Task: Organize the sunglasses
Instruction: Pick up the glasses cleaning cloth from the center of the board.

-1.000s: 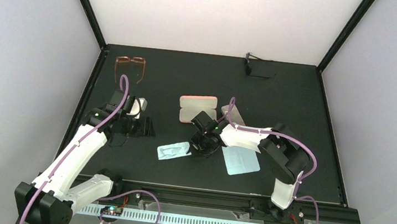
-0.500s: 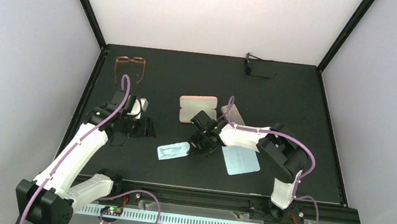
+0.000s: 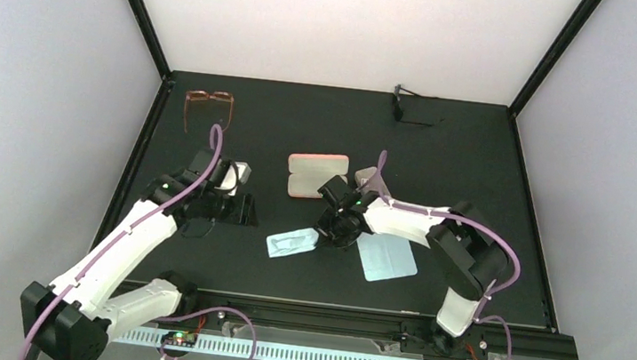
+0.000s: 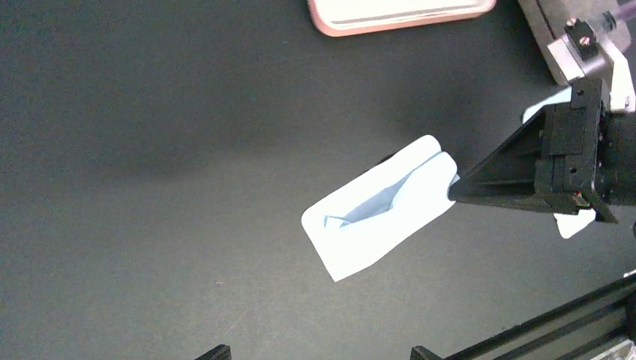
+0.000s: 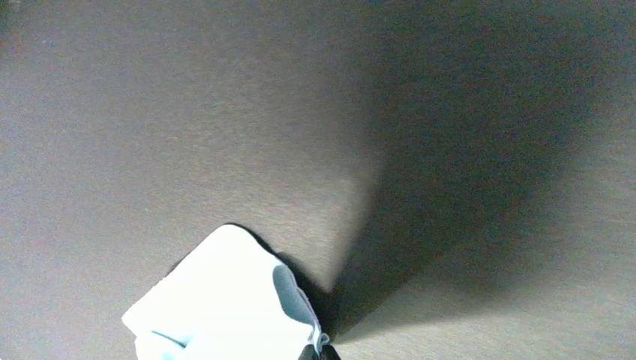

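The sunglasses [image 3: 413, 109], thin and black, lie at the table's far edge, away from both arms. My right gripper [image 3: 325, 233] is shut on the right edge of a small light blue cloth [image 3: 291, 244]. The right wrist view shows the cloth [image 5: 225, 307] pinched between the fingertips of that gripper [image 5: 316, 351]. My left gripper [image 3: 241, 209] stands open to the left of the cloth, holding nothing. In the left wrist view the cloth [image 4: 379, 217] lies ahead of the left gripper [image 4: 318, 354], with the right gripper's fingers [image 4: 510, 184] on its right end.
An open pink case [image 3: 317, 174] lies behind the cloth, with a grey case [image 3: 372, 180] partly hidden by the right arm. A second light blue cloth [image 3: 387, 258] lies flat under the right arm. Orange-framed glasses [image 3: 208, 107] sit at the back left.
The right gripper has closed on the cloth's edge and pulled it a little to the right. The left arm has shifted right, towards the cloth.
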Robot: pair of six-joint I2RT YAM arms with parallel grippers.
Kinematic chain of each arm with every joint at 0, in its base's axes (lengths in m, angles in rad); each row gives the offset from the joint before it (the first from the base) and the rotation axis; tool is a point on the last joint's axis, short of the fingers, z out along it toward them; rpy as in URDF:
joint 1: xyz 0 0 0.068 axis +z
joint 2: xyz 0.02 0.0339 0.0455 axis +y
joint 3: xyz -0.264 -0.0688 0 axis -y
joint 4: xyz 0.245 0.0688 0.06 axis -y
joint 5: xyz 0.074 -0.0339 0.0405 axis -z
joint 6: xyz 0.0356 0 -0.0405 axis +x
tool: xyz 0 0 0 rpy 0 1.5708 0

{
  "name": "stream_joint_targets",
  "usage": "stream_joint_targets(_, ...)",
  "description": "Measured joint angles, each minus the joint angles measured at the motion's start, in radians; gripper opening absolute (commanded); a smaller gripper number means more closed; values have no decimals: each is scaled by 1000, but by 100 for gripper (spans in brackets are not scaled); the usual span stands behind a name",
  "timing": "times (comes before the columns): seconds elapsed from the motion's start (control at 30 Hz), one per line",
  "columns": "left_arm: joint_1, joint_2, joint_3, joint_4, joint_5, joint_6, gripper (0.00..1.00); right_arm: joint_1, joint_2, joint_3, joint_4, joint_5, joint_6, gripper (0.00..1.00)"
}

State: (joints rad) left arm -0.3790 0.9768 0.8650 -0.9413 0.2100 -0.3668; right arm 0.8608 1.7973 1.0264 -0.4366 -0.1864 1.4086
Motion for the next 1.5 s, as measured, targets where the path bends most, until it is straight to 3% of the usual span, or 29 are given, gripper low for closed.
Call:
stream_joint_targets(0.23, -123, -26, -37, 58, -13, -3, 59, -46, -87, -71, -46, 7, -131, 1)
stream_joint_targets(0.63, -481, -58, -144, 265, -124, 62, 55, -123, -109, -79, -108, 2, -364, 1)
stream_joint_targets(0.93, -722, 75, -162, 395, -224, 176, 51, -172, -108, -79, -110, -36, -474, 1)
stream_joint_targets(1.1, -776, 197, -162, 456, -252, 220, 48, -172, -93, -77, -108, -64, -512, 1)
stream_joint_targets(1.5, -781, 413, -150, 532, -305, 258, 45, -172, -79, -77, -101, -85, -512, 1)
